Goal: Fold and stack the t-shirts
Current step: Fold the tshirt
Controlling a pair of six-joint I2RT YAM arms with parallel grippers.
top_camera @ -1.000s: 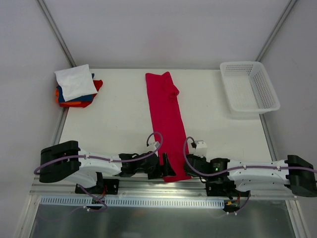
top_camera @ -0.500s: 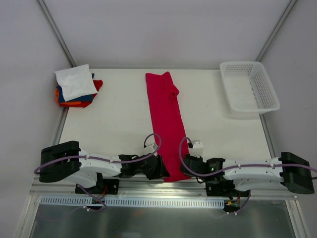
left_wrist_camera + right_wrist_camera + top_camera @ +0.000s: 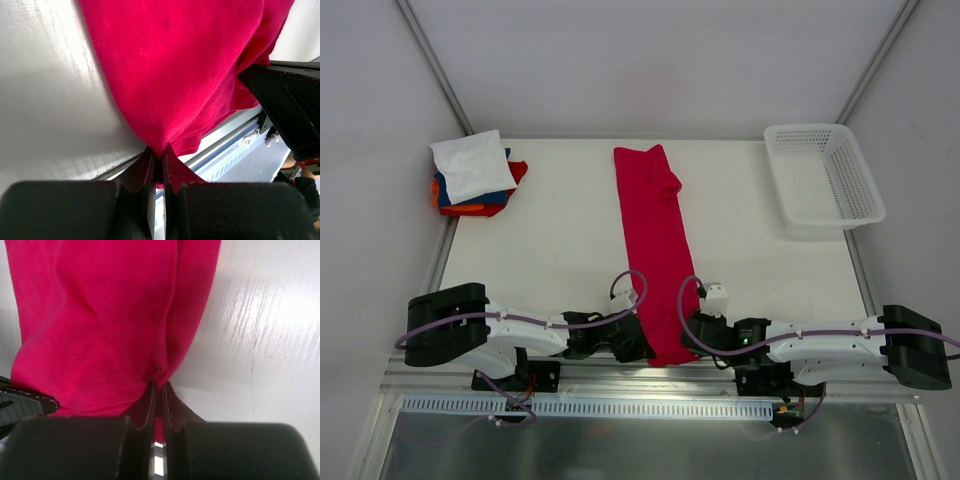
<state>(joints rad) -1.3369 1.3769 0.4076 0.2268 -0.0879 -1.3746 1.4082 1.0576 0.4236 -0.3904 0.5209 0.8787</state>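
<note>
A long crimson-red t-shirt (image 3: 655, 240), folded into a narrow strip, runs from the table's far middle to its near edge. My left gripper (image 3: 642, 345) is shut on the strip's near left corner, and the red cloth (image 3: 180, 75) is pinched between its fingertips (image 3: 150, 165). My right gripper (image 3: 686, 335) is shut on the near right corner, where the hem of the t-shirt (image 3: 100, 330) bunches between its fingertips (image 3: 167, 395). A stack of folded t-shirts (image 3: 475, 175), white on top of blue, orange and red, lies at the far left corner.
A white plastic mesh basket (image 3: 823, 178) stands at the table's far right. The table's near edge and metal rail (image 3: 650, 378) run just on the near side of both grippers. Grey walls close in on the left, right and far sides.
Both grippers moved inward to the near end of the red t-shirt and shut on its two corners. The cloth's near end has bunched slightly narrower.
</note>
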